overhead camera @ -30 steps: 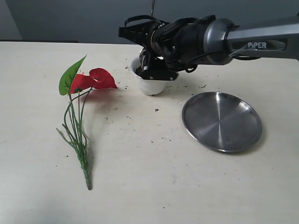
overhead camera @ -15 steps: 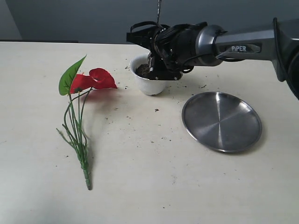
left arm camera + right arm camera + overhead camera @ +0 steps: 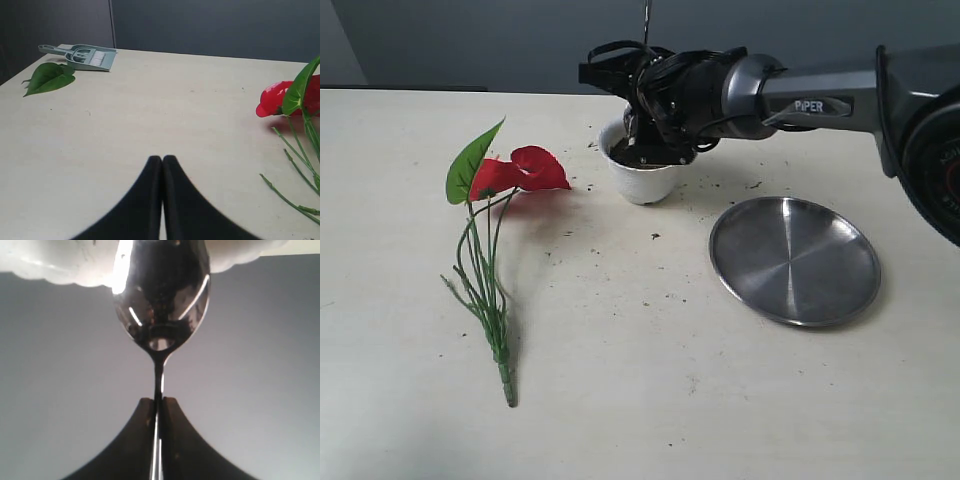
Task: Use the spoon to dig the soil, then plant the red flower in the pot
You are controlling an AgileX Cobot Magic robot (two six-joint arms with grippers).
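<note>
The white pot with a scalloped rim stands at the table's far middle, with dark soil in its mouth. My right gripper hangs over the pot, shut on the spoon, whose thin handle points straight up. In the right wrist view the gripper clamps the spoon's neck, and the shiny bowl reaches the pot's rim. The red flower lies flat on the left, its stems toward the front. My left gripper is shut and empty above the table, left of the flower.
A round steel plate lies right of the pot. Soil crumbs are scattered on the table around the pot. In the left wrist view a loose green leaf and a small grey dustpan with brush lie at the far table edge.
The right wrist has lifted back off the pot's front, so the soil shows. The spoon handle swayed right, then back left. The flower and plate have not moved.
</note>
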